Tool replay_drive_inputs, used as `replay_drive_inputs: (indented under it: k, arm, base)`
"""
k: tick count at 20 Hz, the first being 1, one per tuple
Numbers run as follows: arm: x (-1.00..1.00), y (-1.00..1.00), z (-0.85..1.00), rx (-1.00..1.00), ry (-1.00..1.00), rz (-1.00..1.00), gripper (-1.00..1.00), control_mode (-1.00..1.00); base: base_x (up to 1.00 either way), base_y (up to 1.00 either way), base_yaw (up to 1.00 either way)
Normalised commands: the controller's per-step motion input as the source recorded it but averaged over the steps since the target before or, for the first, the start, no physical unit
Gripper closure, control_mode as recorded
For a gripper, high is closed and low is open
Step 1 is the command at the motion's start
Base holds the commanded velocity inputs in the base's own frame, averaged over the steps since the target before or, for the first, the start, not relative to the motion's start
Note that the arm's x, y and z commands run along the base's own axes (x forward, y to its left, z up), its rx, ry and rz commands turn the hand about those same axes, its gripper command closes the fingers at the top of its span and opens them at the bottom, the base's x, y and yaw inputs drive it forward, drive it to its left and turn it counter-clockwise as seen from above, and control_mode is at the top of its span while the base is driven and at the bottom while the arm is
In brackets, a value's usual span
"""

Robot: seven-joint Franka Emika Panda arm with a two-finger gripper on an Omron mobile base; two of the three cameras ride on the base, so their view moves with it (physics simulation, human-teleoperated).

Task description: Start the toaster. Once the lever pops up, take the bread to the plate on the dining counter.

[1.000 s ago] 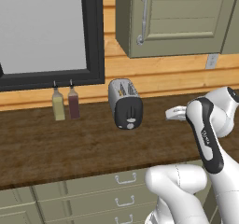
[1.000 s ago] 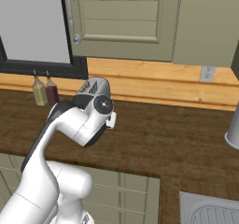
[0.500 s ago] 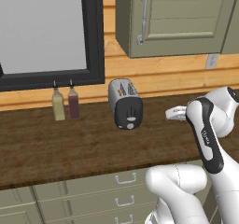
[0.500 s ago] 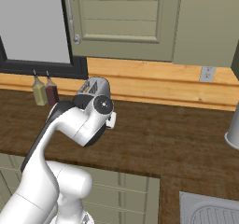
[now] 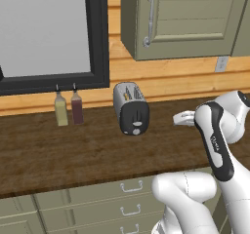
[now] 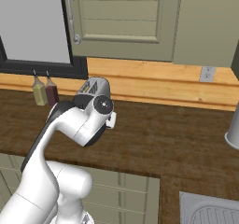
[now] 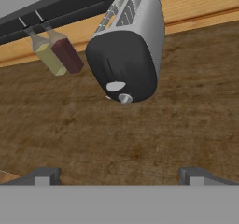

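Spread wide, the end effector (image 7: 119, 176) hangs above the dark wooden surface (image 5: 73, 155) with nothing between its two fingertips (image 7: 44, 175), which rise far apart at the bottom of the hand view. It points at the toaster (image 7: 128, 45), still well short of it, with bare wood between them. In the left base view the end effector (image 5: 183, 118) sits to the right of the toaster (image 5: 131, 108), apart from it, at the end of the white arm (image 5: 215, 140) that bends up from the lower right.

Standing upright on the surface near the wooden back wall, the toaster shows its black face toward the robot. On that face the hand view shows a pale oval piece (image 7: 115, 86) and a small knob (image 7: 124, 98) just below it; which of them is the lever I cannot tell. Its two slots (image 7: 122, 10) open on top, and something light shows inside them, too small to name.

Two slim bottles stand side by side to the left of the toaster, a yellowish one (image 5: 60, 109) and a dark red one (image 5: 76, 107), under a black-framed window (image 5: 49, 33). A grey-green cabinet (image 5: 180, 18) hangs above, and drawers (image 5: 112, 199) run below the surface. In the right base view the toaster (image 6: 94, 87) peeks out behind the arm's upper joint.
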Motion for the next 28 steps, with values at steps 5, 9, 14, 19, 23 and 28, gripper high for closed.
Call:
replay_drive_inputs:
  k: [5, 9, 14, 19, 23, 28]
  arm:
    - [0.00, 0.00, 0.00, 0.00, 0.00, 0.00, -1.00, -1.00]
    - [0.00, 0.00, 0.00, 0.00, 0.00, 0.00, -1.00, -1.00]
    - [0.00, 0.00, 0.00, 0.00, 0.00, 0.00, -1.00, -1.00]
    - [0.00, 0.00, 0.00, 0.00, 0.00, 0.00, -1.00, -1.00]
    - [0.00, 0.00, 0.00, 0.00, 0.00, 0.00, -1.00, -1.00]
    - [0.00, 0.00, 0.00, 0.00, 0.00, 0.00, -1.00, -1.00]
  base:
    - [0.00, 0.00, 0.00]
    - [0.00, 0.00, 0.00]
    - [0.00, 0.00, 0.00]
    - [0.00, 0.00, 0.00]
    - [0.00, 0.00, 0.00]
    - [0.00, 0.00, 0.00]
